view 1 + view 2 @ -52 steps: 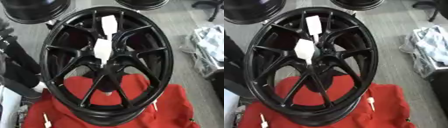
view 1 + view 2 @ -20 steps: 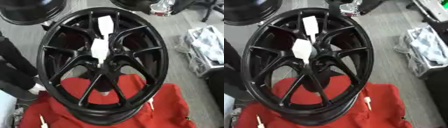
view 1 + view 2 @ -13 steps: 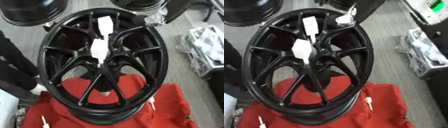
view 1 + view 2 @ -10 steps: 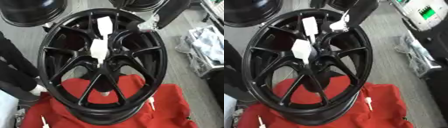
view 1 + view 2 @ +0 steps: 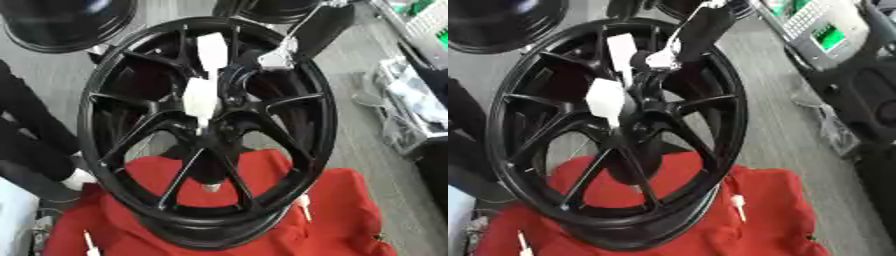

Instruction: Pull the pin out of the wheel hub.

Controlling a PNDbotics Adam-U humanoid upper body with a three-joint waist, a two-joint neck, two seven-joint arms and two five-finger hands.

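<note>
A black spoked wheel hub (image 5: 206, 132) leans tilted on a red cloth (image 5: 350, 210). One white pin (image 5: 199, 100) stands out of its centre, and a second white piece (image 5: 211, 49) shows just above it, between the spokes. My right arm (image 5: 703, 25) comes in from the upper right over the far rim. Its hand (image 5: 661, 61) is inside the rim, just right of the upper white piece and a little above the centre pin. The hand blurs into the black spokes, so its grip is hidden. My left hand is out of sight.
Two loose white pins lie on the red cloth (image 5: 303, 208) (image 5: 88, 243). More black wheels (image 5: 66, 20) stand at the back. A grey part of my right arm with a green panel (image 5: 822, 31) and white bags (image 5: 411, 102) are on the right. A person's dark leg (image 5: 31, 135) stands left.
My right arm has come in from the upper right and moved down over the rim to near the white pins. The wheel and pins have stayed put; the camera shifted slightly.
</note>
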